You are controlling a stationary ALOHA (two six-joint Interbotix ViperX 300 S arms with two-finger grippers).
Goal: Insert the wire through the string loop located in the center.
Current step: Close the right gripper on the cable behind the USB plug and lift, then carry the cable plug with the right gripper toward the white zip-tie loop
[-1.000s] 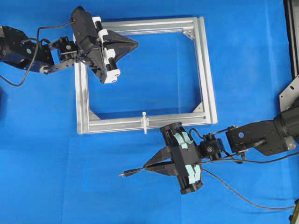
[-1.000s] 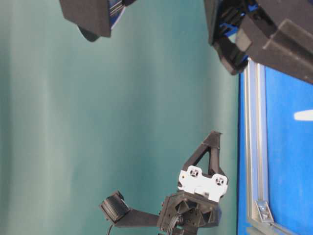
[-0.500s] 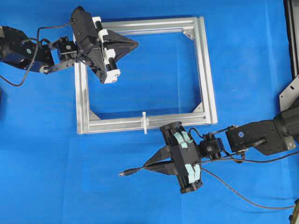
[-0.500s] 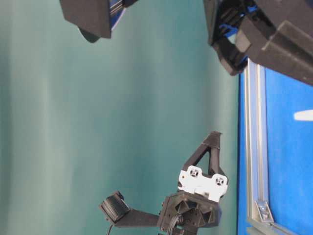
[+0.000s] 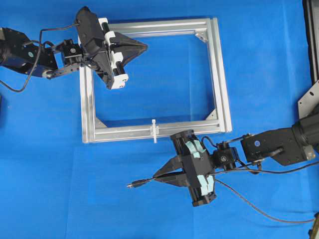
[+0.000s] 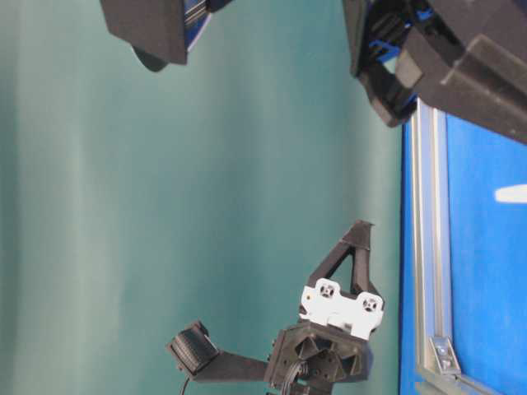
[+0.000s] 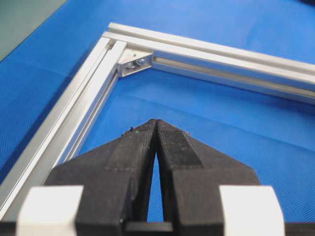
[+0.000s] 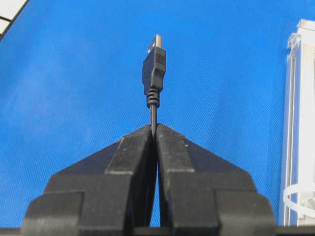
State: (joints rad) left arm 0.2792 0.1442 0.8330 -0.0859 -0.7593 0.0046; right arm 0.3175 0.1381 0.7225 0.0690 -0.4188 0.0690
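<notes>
The right tool (image 5: 158,177) is pinched shut on the wire (image 8: 154,69), just behind its little plug. I think it holds so close to the tip so the plug sticks out straight and stiff, like thread for a needle. In the overhead view the plug points left, away from the arm, and the rest of the wire trails off to the right across the blue desk (image 5: 50,174).

The string loop (image 5: 154,130) stands up on the near bar of the silver frame (image 5: 219,74), in the middle of that bar. The plug is near it but not touching, and it is not lined up with the hole yet.

The left tool (image 5: 143,47) is shut too, and it holds nothing. It hangs over the far left corner of the frame, well away from the loop, so it leaves room.

The right arm reaches in from the right side, low over the desk. The left arm reaches in from the left.
</notes>
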